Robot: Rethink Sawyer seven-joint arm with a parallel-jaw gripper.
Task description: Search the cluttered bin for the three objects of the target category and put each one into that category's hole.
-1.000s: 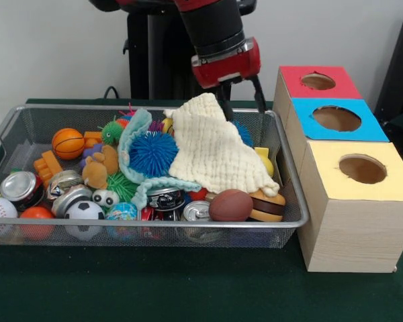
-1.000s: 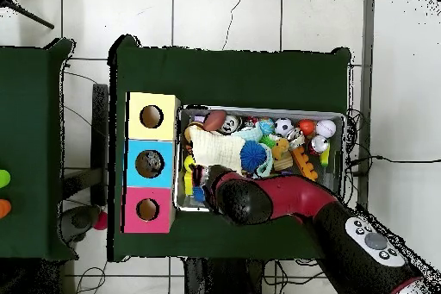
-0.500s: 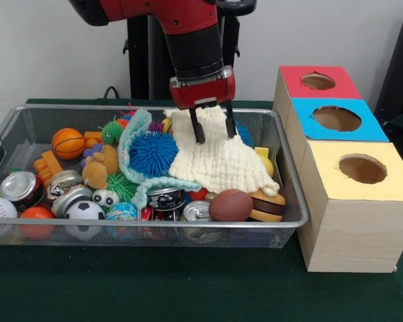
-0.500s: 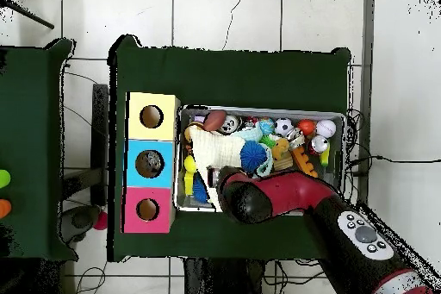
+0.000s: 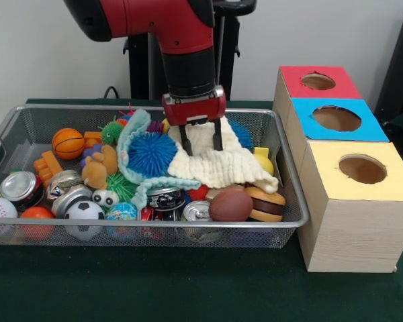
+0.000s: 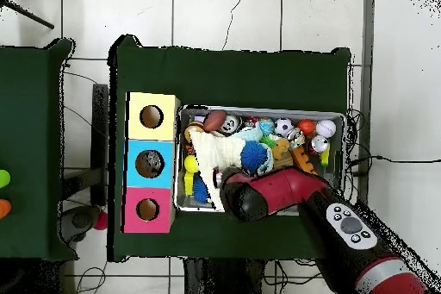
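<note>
A: Front view. The claw (image 5: 201, 142) is down on the cream cloth (image 5: 221, 164), two fingers (image 5: 186, 141) wide open with a fold of cloth between them. They have not closed on it. The cloth lies bunched toward the right end of the wire bin (image 5: 292, 201), over the toys there.

B: The targets?

A: The category isn't given, so I can't name them. In the open: blue spiky ball (image 5: 152, 153) just left of the cloth, brown football (image 5: 231, 204) and burger toy (image 5: 266, 202) by the front right corner, cans (image 5: 18, 186) and a soccer ball (image 5: 84, 210) along the front rim. More may lie under the cloth.

B: So the step in hand is clearing the cloth?

A: My judgement, yes. Pinch one thick fold, not a thin edge, lift straight up until the hem clears the rim, then drop it at the bin's left end, away from the boxes (image 5: 356, 194).

B: Overhead view?

A: The arm (image 6: 284, 194) covers the claw. The cloth (image 6: 215, 147) sits at the bin's end nearest the yellow hole (image 6: 152, 116), blue hole (image 6: 150, 164) and red hole (image 6: 147, 209). Risk: a dragged cloth snags the spiky toys and pulls them over the rim.
</note>
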